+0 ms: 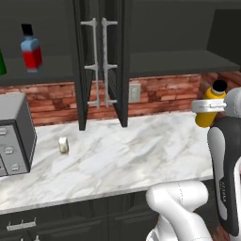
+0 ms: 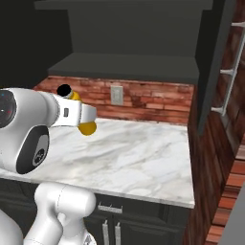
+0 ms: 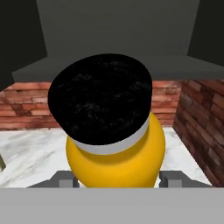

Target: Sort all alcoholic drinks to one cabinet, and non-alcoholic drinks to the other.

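One yellow-orange bottle point(image 1: 207, 109) we hold tilted in the gripper point(image 3: 116, 178) — open right cabinet shelf point(image 2: 125, 67) lies ahead, above the counter's back edge

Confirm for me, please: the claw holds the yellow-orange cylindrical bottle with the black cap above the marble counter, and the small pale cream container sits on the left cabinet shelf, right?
Not quite. The small pale cream container stands on the marble counter, near the toaster, as the left base view shows. The claw does hold the yellow-orange cylindrical bottle with the black cap above the counter.
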### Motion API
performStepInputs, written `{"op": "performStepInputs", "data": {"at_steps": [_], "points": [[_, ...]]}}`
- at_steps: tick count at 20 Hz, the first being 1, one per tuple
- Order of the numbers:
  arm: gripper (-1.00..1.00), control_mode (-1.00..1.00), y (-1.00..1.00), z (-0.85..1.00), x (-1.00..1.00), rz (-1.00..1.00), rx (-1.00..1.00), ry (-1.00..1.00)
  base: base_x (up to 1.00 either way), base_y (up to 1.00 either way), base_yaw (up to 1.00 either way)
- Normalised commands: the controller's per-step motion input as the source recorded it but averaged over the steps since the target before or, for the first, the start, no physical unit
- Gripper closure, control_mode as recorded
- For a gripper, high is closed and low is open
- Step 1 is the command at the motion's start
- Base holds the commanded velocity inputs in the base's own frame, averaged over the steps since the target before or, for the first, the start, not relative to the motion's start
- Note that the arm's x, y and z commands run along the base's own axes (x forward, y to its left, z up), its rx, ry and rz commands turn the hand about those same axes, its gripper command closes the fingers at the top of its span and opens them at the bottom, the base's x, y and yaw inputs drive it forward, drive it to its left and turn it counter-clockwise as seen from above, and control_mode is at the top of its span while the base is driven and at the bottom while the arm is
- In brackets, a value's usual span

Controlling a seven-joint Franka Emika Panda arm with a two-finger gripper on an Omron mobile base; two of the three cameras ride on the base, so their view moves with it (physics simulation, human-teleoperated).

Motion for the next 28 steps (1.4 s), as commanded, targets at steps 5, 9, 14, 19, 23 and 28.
{"op": "performStepInputs", "data": {"at_steps": [5, 9, 14, 19, 23, 28], "points": [[1.0, 1.0, 0.0, 0.0, 0.0, 0.0, 0.0, 0.0, 0.32, -0.27, 0.0], [1.0, 1.0, 0.0, 0.0, 0.0, 0.0, 0.0, 0.0, 0.32, -0.27, 0.0], [1.0, 1.0, 0.0, 0.0, 0.0, 0.0, 0.0, 0.0, 0.31, -0.26, 0.0], [1.0, 1.0, 0.0, 0.0, 0.0, 0.0, 0.0, 0.0, 0.32, -0.25, 0.0], [1.0, 1.0, 0.0, 0.0, 0.0, 0.0, 0.0, 0.0, 0.29, -0.13, 0.0], [1.0, 1.0, 0.0, 0.0, 0.0, 0.0, 0.0, 0.0, 0.18, 0.0, 0.0]]}}
